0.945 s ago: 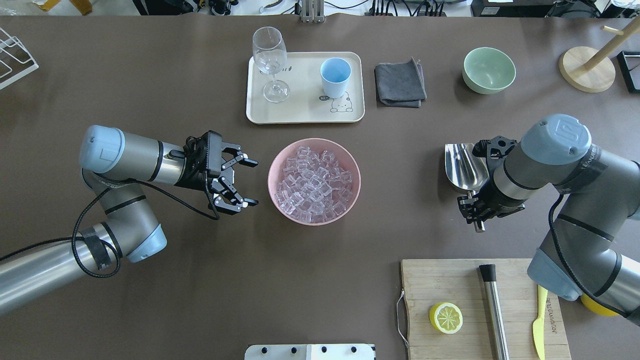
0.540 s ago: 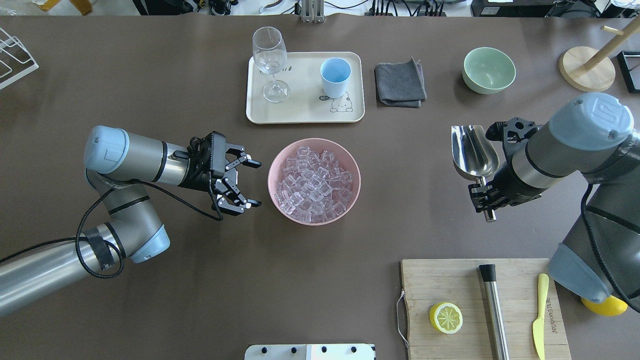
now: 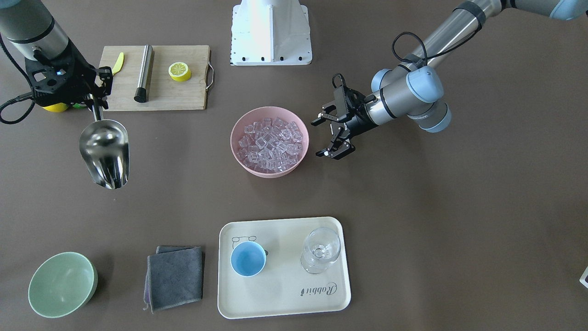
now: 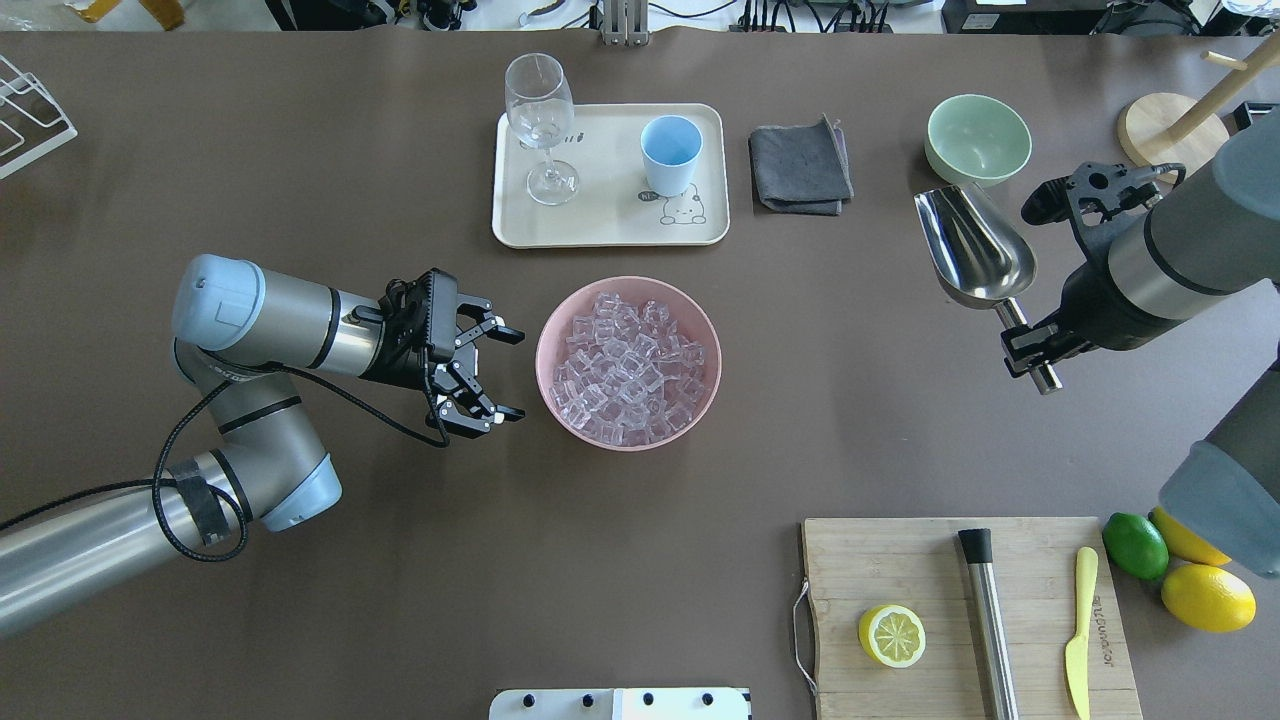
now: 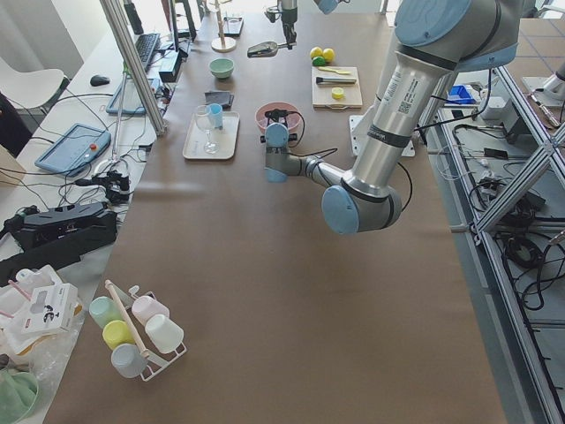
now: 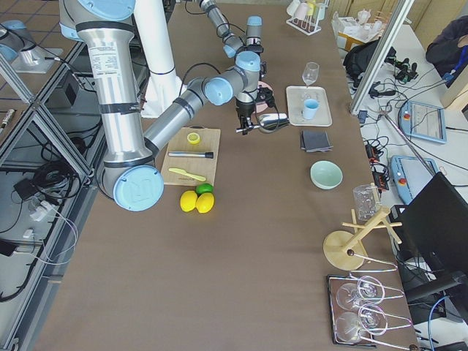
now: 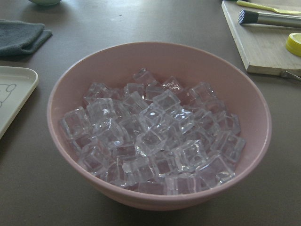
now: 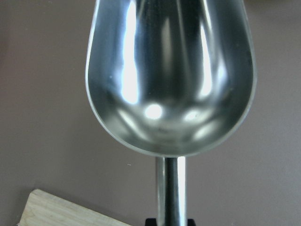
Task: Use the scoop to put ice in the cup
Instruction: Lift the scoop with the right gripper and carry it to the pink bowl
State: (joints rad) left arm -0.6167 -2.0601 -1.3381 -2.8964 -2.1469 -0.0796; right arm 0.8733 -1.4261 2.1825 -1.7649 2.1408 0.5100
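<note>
Since your right gripper (image 4: 1030, 346), pinching the scoop (image 4: 975, 245) by its handle, has raised it clear and empty, the left gripper (image 4: 512, 373) waits, jaws spread, beside the pink bowl (image 4: 630, 443); ice (image 4: 628, 365) unscooped.

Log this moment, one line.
right gripper: shut on empty scoop | left gripper: open | ice: in pink bowl | cup: empty, on tray

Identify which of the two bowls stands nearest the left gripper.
The pink bowl, heaped with ice, sits right in front of the open left gripper. The pale green bowl is empty and stands far across the table, near the scoop.
</note>
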